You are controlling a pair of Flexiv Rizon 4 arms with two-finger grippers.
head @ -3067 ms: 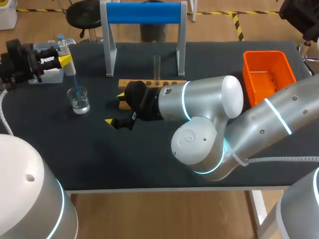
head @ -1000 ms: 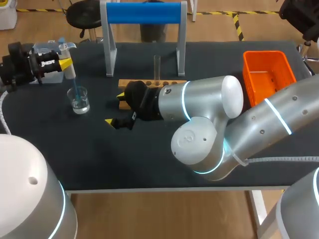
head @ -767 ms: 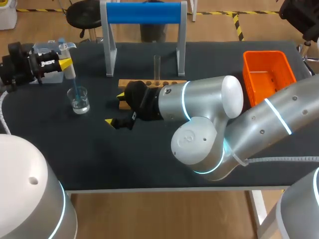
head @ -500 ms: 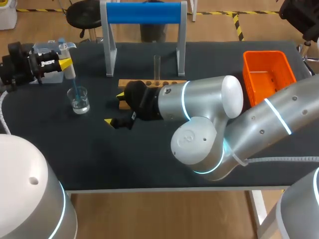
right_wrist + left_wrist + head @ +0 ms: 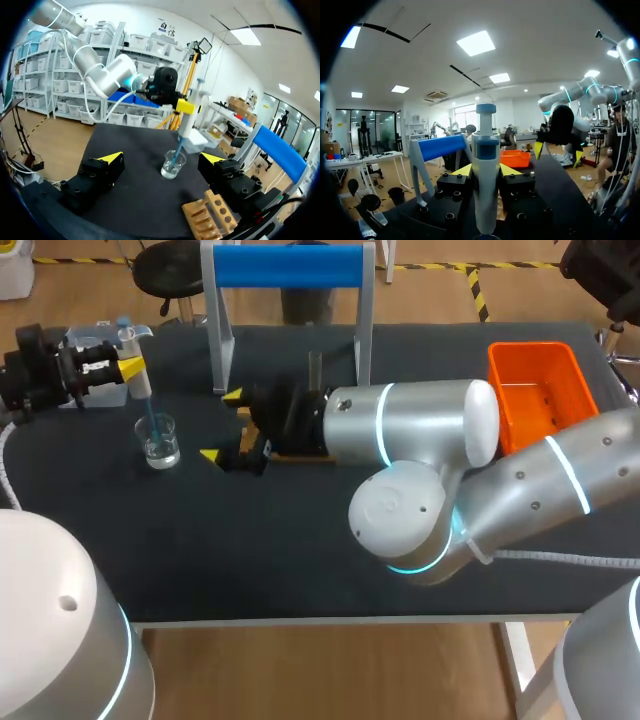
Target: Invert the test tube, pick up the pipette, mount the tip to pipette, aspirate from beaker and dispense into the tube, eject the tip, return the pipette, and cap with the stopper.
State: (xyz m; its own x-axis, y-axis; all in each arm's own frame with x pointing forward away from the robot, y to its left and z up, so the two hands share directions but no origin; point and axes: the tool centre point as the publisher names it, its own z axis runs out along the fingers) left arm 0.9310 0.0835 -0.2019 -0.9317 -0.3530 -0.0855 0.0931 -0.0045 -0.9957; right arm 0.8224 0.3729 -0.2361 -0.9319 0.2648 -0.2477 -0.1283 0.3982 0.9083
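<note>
Evidently the pipette (image 5: 137,380) is kept upright so that its blue tip (image 5: 152,418) runs straight down into the water in the beaker (image 5: 159,443), a pose that suits drawing liquid up; I judge the aspirate step to be the one in hand. The left claw (image 5: 130,364) grips the pipette's body, one finger pressed to either side, as the left wrist view shows plainly. From above, the beaker stands on the surface (image 5: 300,560) at about five o'clock of that claw, close under it. The right claw (image 5: 221,425) is spread wide and holds nothing. It hovers at about three o'clock of the beaker, near but apart. In its own wrist view the beaker and pipette lie ahead, in line with the gap between its fingers. The test tube (image 5: 314,370) stands upright in the wooden rack (image 5: 206,216), at about two o'clock of the right claw, probably kept mouth-up to receive the liquid. An orange bin (image 5: 535,390) sits well apart at three o'clock of the tube, likely meant for the spent tip.
</note>
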